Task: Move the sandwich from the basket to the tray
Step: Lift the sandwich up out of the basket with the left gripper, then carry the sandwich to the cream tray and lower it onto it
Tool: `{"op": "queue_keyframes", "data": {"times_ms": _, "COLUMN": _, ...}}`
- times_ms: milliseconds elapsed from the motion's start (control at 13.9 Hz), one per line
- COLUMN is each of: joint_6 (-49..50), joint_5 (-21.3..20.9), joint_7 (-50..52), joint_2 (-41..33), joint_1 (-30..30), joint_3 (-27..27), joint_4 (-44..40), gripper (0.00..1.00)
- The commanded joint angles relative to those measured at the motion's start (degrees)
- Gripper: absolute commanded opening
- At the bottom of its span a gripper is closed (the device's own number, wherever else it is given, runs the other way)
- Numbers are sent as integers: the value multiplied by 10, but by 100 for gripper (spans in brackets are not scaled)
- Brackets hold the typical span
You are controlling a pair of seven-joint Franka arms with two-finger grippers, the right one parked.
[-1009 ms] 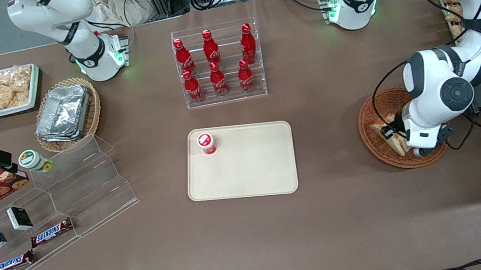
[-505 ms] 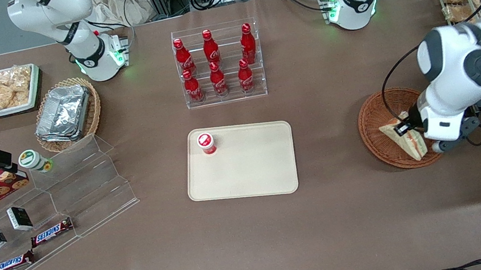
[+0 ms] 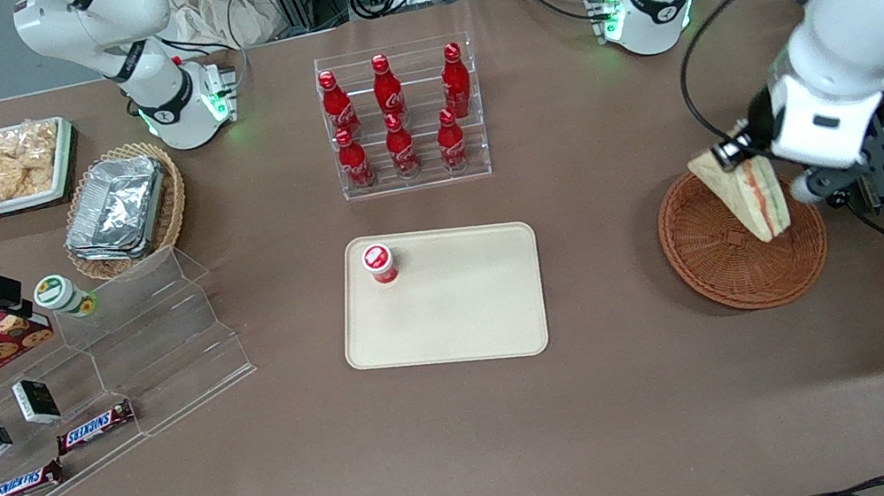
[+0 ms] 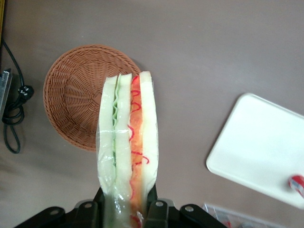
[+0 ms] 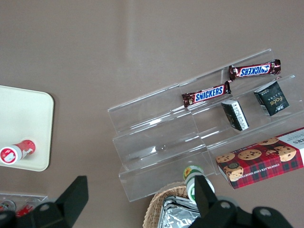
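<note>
One soft, film-wrapped triangular white-bread sandwich (image 4: 127, 142) hangs from your claw (image 4: 127, 209), clamped at its wide end above the round reddish-brown wicker basket (image 3: 725, 272) — squeeze lightly; film looks slippery.

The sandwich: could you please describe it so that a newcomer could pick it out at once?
Find the round reddish-brown basket at the working arm's end of the table. Above it the gripper holds the sandwich, the only white-bread wedge with green and orange-red filling.

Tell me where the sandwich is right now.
The sandwich hangs clamped in the left hand, lifted above the basket at the working arm's end of the table, not yet over the tray.
</note>
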State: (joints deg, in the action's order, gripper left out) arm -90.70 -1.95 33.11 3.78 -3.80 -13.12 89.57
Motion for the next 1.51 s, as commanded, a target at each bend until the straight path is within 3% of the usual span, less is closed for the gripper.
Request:
{"op": "queue_keyframes", "data": {"times_ms": 0, "joint_6": 57, "joint_5": -23, "joint_7": 16, "joint_2": 14, "joint_1": 1, "joint_3": -59, "joint_4": -64, "gripper": 36}}
{"op": "queue_keyframes", "data": {"times_ms": 432, "joint_6": 33, "joint_5": -20, "joint_7": 115, "joint_2": 81, "joint_1": -11, "joint_3": -195, "joint_4": -93, "gripper": 32}}
{"op": "queue_keyframes", "data": {"times_ms": 721, "joint_6": -73, "joint_5": -24, "joint_7": 143, "joint_2": 169, "joint_1": -45, "joint_3": -198, "joint_4": -86, "gripper": 33}}
{"op": "queue_keyframes", "data": {"times_ms": 1441, "joint_6": -227, "joint_5": -113, "joint_7": 164, "joint_2": 376, "joint_1": -81, "joint_3": -195, "joint_4": -84, "gripper": 32}}
